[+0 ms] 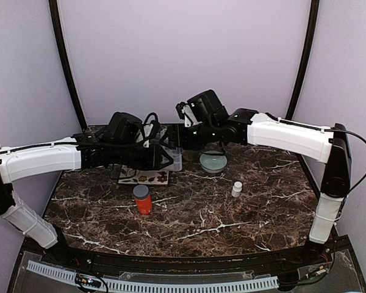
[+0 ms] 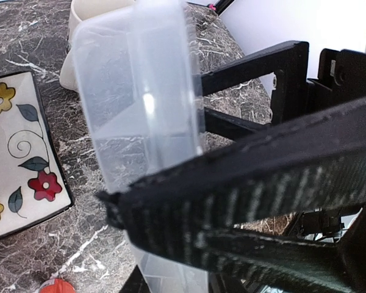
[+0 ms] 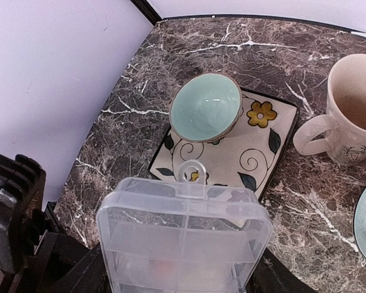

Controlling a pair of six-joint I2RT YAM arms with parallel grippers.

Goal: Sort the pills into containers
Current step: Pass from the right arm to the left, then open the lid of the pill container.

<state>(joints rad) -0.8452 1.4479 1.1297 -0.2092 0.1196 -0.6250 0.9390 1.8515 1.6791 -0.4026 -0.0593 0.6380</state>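
1. Left fingers [image 1: 169,159] closed on one end of the pill box [image 3: 183,238]. Lid is shut, box held off the counter [image 1: 201,220] at rear centre.
2. Orange bottle [image 1: 142,199] upright, in front of the box.
3. Below the box: flowered plate [image 3: 232,159] carrying a green bowl [image 3: 206,107], with a mug [image 3: 354,110] near the plate.
4. Right fingers [image 1: 178,141] spread wide and flank the box's other end. Can't tell if they grip it.
5. Further right: second bowl [image 1: 213,162], and a small white bottle [image 1: 236,188] upright.

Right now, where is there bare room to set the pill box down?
Bare tabletop between orange bottle and white bottle, and the near strip before them. Crowded at the back: held pill box, floral plate, green dish.
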